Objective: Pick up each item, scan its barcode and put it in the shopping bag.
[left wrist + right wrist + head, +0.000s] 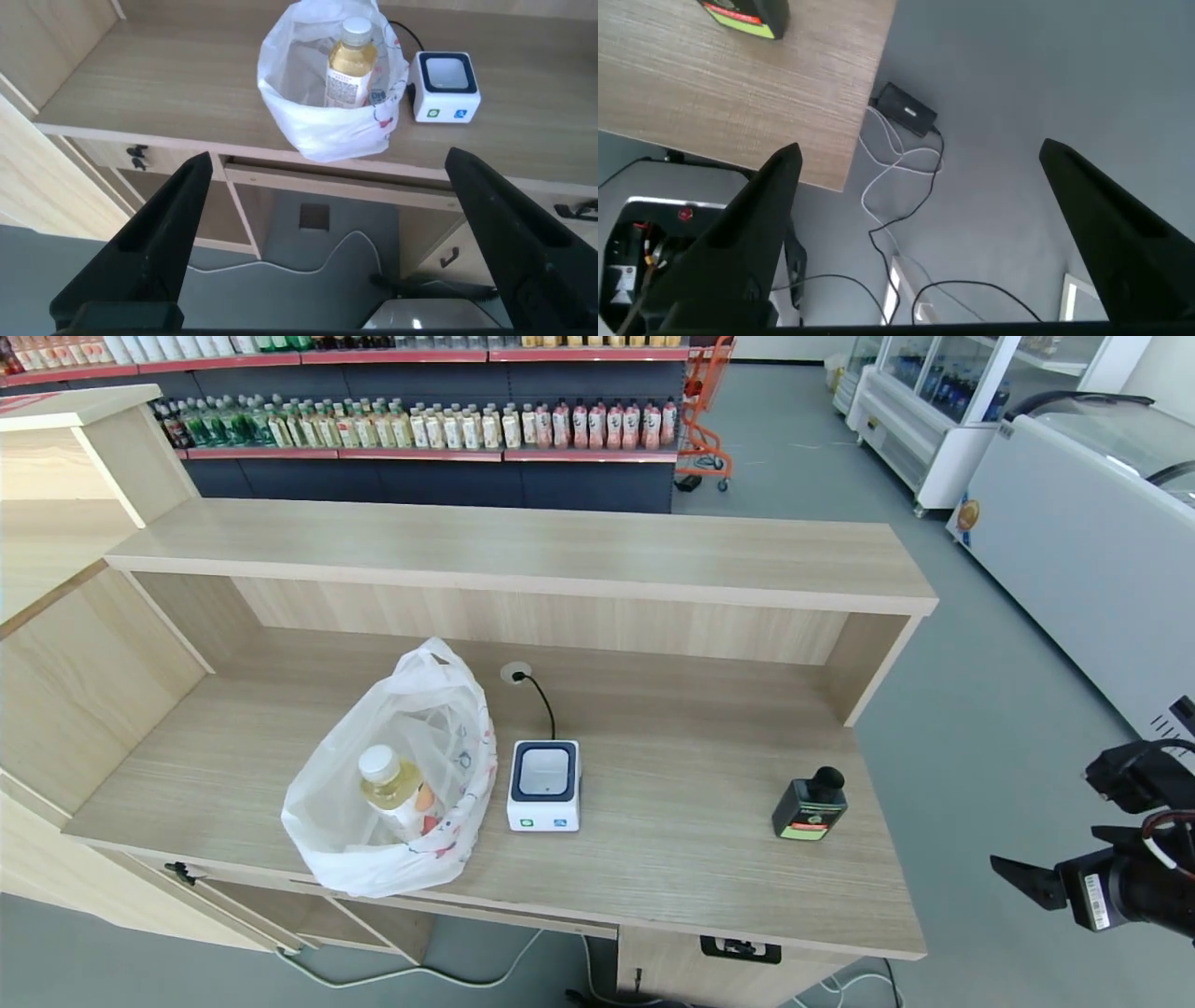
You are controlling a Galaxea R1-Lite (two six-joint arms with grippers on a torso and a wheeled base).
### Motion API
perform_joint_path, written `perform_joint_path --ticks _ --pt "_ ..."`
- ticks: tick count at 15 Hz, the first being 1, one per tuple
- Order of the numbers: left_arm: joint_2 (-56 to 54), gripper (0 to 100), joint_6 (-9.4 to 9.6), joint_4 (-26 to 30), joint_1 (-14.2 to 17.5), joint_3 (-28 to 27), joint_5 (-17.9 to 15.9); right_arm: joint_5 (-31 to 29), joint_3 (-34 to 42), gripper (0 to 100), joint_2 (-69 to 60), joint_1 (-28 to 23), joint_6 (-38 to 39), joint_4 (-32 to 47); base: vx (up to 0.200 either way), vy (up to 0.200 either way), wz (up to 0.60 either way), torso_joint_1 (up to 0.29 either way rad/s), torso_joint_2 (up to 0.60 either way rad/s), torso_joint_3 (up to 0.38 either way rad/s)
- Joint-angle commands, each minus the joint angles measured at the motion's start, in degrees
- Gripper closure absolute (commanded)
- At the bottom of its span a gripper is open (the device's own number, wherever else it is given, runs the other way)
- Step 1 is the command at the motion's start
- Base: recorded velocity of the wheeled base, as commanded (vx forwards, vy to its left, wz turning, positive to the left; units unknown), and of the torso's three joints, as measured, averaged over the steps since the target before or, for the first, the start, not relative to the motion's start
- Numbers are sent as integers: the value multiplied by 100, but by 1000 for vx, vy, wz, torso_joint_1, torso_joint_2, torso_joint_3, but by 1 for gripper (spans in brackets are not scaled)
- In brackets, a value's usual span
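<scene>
Pale wood-grain counter (653, 747), flat, matte. Crinkled white plastic shopping bag (373, 868) on left part, mouth up, tea bottle (387, 784) inside. Right gripper (920, 154) off counter's right end, jaws wide apart, empty. Left gripper (327, 163) before counter front, jaws likewise apart. Boxy white barcode scanner (543, 786) just beside bag. Small dark bottle (809, 805), black cap, upright near right end: long axis vertical, forward-left of right gripper, right arm nearer.

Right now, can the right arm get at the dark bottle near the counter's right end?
Probably yes. The dark bottle stands alone on the counter near that end, with nothing crowding it. The right claw hangs open beyond that edge, and only open air lies between them.
</scene>
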Motion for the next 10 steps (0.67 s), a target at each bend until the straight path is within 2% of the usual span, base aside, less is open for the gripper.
perform_joint_path --ticks 1,4,10 --pt "-2 0 1 0 0 2 0 6 -36 0 195 30 -136 9 0 0 0 0 0 0" --pt "-2 0 1 0 0 2 0 24 -185 0 678 39 -610 -18 0 0 0 0 0 0" --pt "6 0 -8 0 0 2 0 77 -1073 0 1935 399 -1094 -62 0 0 0 0 0 0"
